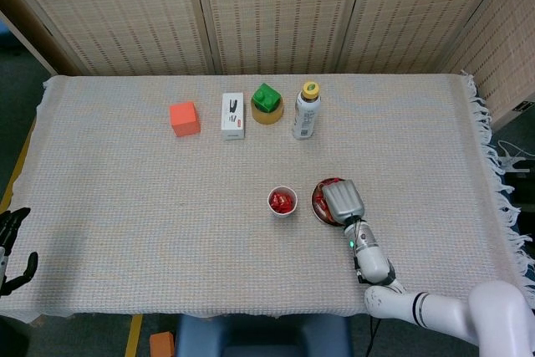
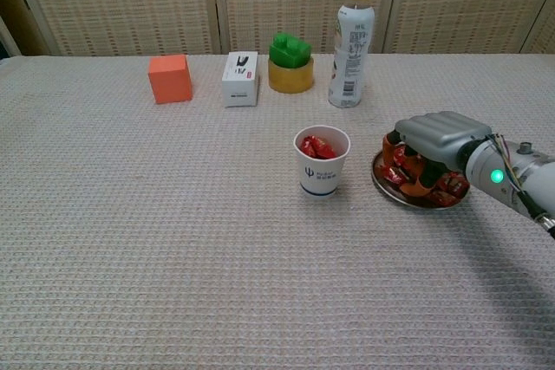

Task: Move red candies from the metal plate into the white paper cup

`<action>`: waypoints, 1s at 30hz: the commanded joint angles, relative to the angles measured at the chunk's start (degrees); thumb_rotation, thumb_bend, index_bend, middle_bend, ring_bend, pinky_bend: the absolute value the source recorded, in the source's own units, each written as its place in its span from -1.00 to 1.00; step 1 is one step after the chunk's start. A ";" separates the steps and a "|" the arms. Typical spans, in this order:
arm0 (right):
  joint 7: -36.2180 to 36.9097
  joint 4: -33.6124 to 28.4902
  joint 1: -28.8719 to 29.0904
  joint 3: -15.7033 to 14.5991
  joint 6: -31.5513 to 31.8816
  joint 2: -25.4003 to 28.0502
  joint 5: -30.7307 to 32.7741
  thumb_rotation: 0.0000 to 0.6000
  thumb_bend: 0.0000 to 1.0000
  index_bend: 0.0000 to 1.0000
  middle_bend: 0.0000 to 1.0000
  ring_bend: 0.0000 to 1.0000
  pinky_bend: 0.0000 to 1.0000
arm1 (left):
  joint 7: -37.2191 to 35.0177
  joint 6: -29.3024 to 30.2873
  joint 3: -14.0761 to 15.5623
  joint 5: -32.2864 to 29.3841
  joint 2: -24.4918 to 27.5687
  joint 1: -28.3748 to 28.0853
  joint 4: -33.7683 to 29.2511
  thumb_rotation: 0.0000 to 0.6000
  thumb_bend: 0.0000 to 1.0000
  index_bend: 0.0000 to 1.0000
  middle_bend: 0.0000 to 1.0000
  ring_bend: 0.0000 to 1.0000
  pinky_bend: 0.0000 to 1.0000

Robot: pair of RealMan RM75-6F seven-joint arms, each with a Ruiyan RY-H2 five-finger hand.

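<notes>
Your white paper cup [image 2: 322, 161] stands upright near the middle of the tabletop, with a dark logo on its side and a few red candies [image 2: 317, 146] already inside. Just to its right, not touching, the round metal plate [image 2: 388, 191] lies flat, with more red wrapped candies [image 2: 447, 185] heaped on it.

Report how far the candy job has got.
Done: some red candies already lie in the cup. In hand: the right robot hand is down over the plate, fingers among the candies; whether it grips one cannot be told. Left: a pile remains on the plate. The left robot hand sits at the table's edge, away from the work.
</notes>
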 commanded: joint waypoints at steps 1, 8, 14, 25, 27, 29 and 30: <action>0.10 0.49 0.03 0.05 -0.12 -0.37 -0.09 1.00 -0.50 -0.09 0.56 0.67 1.00 | -0.06 -0.03 -0.02 -0.02 0.00 -0.03 0.03 1.00 0.02 -1.00 -0.89 -0.96 -0.51; 0.13 0.81 -0.27 0.16 0.50 -0.68 -0.62 1.00 -0.50 0.07 0.56 0.70 1.00 | -0.37 0.10 0.03 0.18 0.07 0.01 0.13 1.00 0.01 -1.00 -0.89 -0.96 -0.51; 0.34 -1.66 -0.82 0.50 1.87 0.67 -1.62 1.00 -0.50 0.14 0.57 0.70 1.00 | -0.36 0.11 0.04 0.23 0.01 0.00 0.21 1.00 0.01 -1.00 -0.89 -0.96 -0.51; 2.28 -14.80 -1.59 3.60 7.24 7.16 -6.09 1.00 -0.50 0.14 0.57 0.70 1.00 | 0.25 -0.19 0.07 0.14 -0.15 -0.15 0.07 1.00 0.01 -1.00 -0.89 -0.96 -0.51; 1.93 -16.46 -1.06 4.39 7.65 7.37 -6.37 1.00 -0.50 0.13 0.57 0.70 1.00 | 0.37 -0.18 0.06 0.12 -0.18 -0.15 0.02 1.00 0.01 -1.00 -0.89 -0.96 -0.51; 1.19 -17.57 -0.22 5.26 7.91 6.95 -6.26 1.00 -0.50 0.13 0.57 0.70 1.00 | 0.40 -0.10 0.05 0.10 -0.20 -0.11 0.01 1.00 0.01 -1.00 -0.89 -0.96 -0.51; 0.72 -17.75 0.21 5.58 7.94 6.59 -6.05 1.00 -0.50 0.12 0.57 0.70 1.00 | 0.38 -0.07 0.04 0.10 -0.19 -0.10 0.01 1.00 0.02 -1.00 -0.89 -0.96 -0.51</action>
